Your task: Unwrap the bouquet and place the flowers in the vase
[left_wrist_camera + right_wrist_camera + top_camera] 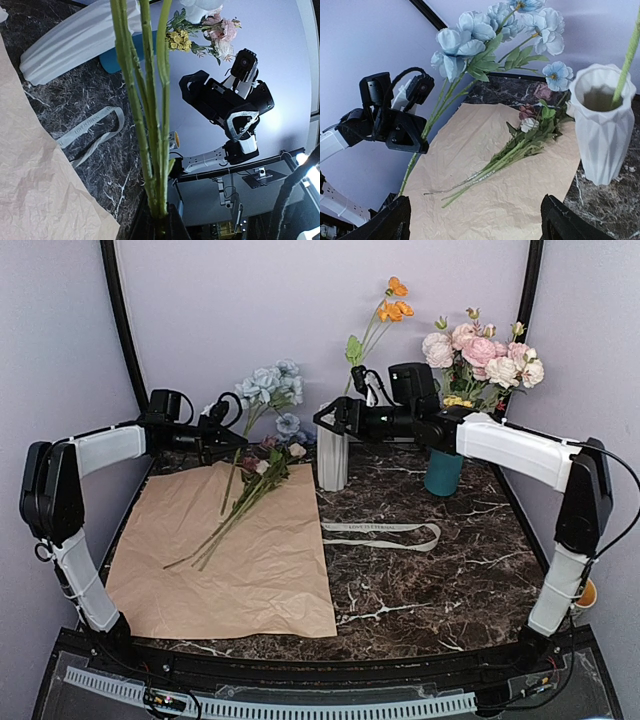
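Observation:
The kraft paper lies spread flat on the table, with a few cream and dusty pink flowers resting on it. My left gripper is shut on the green stems of the pale blue flowers and holds them above the paper's far edge. The white ribbed vase stands upright to its right with the orange poppies in it. My right gripper hovers open just above the vase's rim. In the right wrist view the vase holds one green stem.
A cream ribbon lies loose on the marble in front of the vase. A teal vase of pink roses stands at the back right, under my right arm. The paper covers the table's left half.

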You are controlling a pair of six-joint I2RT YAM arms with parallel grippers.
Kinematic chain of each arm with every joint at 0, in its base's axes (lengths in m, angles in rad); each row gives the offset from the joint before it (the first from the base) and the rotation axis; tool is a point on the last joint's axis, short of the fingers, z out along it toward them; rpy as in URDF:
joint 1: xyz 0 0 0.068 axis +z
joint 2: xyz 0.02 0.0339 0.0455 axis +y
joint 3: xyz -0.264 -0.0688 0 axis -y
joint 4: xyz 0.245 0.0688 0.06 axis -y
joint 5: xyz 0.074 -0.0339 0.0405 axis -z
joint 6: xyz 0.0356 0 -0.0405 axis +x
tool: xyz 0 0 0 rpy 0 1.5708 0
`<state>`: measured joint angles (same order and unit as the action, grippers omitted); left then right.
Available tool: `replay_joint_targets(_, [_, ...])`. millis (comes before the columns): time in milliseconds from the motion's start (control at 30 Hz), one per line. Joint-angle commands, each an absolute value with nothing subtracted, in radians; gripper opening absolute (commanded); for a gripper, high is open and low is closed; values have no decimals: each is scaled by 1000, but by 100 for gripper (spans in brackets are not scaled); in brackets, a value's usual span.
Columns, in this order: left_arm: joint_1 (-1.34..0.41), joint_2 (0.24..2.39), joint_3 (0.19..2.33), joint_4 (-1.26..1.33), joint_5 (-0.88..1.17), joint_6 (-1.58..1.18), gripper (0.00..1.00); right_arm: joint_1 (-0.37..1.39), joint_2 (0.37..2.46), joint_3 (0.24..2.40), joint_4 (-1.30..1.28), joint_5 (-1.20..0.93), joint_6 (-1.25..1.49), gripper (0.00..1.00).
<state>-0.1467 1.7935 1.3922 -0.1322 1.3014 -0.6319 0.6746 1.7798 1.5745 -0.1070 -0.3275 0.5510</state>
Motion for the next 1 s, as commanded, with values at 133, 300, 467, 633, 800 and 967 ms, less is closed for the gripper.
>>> replay_joint_targets(133, [-165,1698,1431,-344,1123,-358,0,708,1994,1865,-56,-474,543,84])
replay_joint_targets(300, [-206,1646,1420,-365,1062,-276,0,726,2118,1976,31,-542,625,79])
replay_joint_targets(467, [-267,1626,1437,-401,1009,-204,0,739,2216,2075,65,-587,683,75])
replay_joint_targets(633, [-305,1622,1441,-436,966,-163,0,744,2236,2077,153,-612,732,66])
replay_joint_targets(800, [-319,1609,1434,-460,945,-137,0,746,2221,2056,196,-616,735,54])
replay_joint_targets(967, [-327,1599,1426,-487,930,-110,0,746,2191,2013,222,-610,730,51])
